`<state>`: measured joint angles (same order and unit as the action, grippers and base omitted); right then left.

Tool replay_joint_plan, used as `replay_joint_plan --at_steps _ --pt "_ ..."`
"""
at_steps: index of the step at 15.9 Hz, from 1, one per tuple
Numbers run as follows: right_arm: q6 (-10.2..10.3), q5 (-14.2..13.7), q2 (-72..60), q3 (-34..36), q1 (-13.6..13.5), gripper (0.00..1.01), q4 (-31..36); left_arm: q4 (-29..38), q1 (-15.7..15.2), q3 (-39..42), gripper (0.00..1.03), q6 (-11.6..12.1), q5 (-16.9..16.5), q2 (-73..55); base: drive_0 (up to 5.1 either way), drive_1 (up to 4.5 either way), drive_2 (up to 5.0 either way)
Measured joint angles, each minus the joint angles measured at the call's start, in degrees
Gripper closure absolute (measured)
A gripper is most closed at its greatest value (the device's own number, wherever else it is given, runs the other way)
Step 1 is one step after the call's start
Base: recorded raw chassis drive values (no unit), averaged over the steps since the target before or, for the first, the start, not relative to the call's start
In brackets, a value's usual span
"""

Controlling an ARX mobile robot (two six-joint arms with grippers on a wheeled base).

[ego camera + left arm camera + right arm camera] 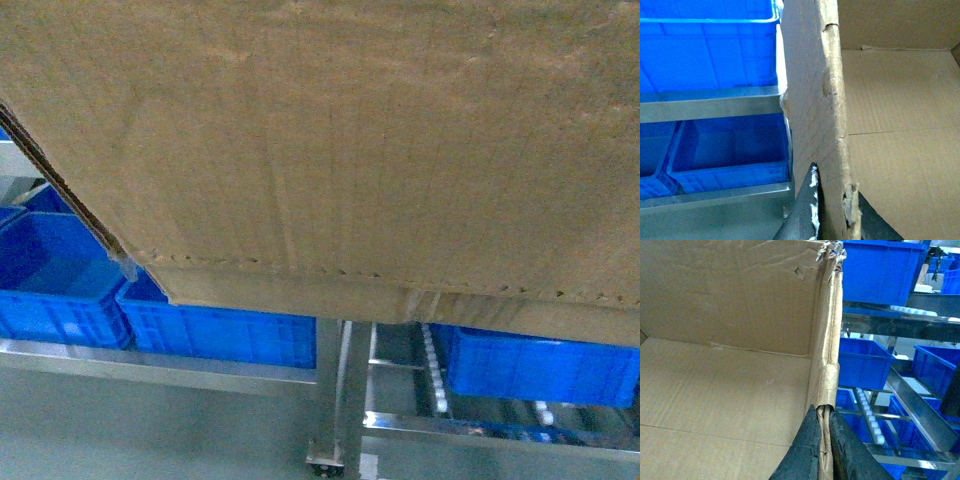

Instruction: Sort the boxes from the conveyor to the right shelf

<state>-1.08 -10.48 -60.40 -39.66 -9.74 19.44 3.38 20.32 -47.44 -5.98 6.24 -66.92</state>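
Both grippers are pinching the cardboard box (330,140) by its torn rim: the left gripper (832,220) is clamping the left wall with one finger outside and one inside, and the right gripper (826,450) is doing the same on the right wall, jaws narrowed onto the cardboard. Between them the box is hanging, lifted high enough that it is filling most of the head view, with the right shelf (340,400) lying below and beyond it. Doing this step well probably means keeping both arms level and moving together, since a thin wall gripped at the rim could bend or tear (the edge is already ragged), and lowering the base squarely onto the roller rails (432,375). Blue crates (210,330) are sitting on the racks just past each gripper. Brown and corrugated, the box is showing no flaps, a perforated line near its base and a frayed corner.
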Motion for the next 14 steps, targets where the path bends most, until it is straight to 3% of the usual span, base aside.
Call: replay_joint_plan --at_steps 9,14 --pt "0.0 -0.02 0.07 0.0 0.02 0.99 -0.02 0.02 0.0 0.0 0.99 0.0 0.0 -0.07 -0.8 -0.85 -0.8" --pt "0.0 0.0 0.0 0.0 0.0 0.99 -0.02 -0.02 -0.04 0.0 0.99 0.0 0.0 -0.04 4.5 -2.5 -2.1"
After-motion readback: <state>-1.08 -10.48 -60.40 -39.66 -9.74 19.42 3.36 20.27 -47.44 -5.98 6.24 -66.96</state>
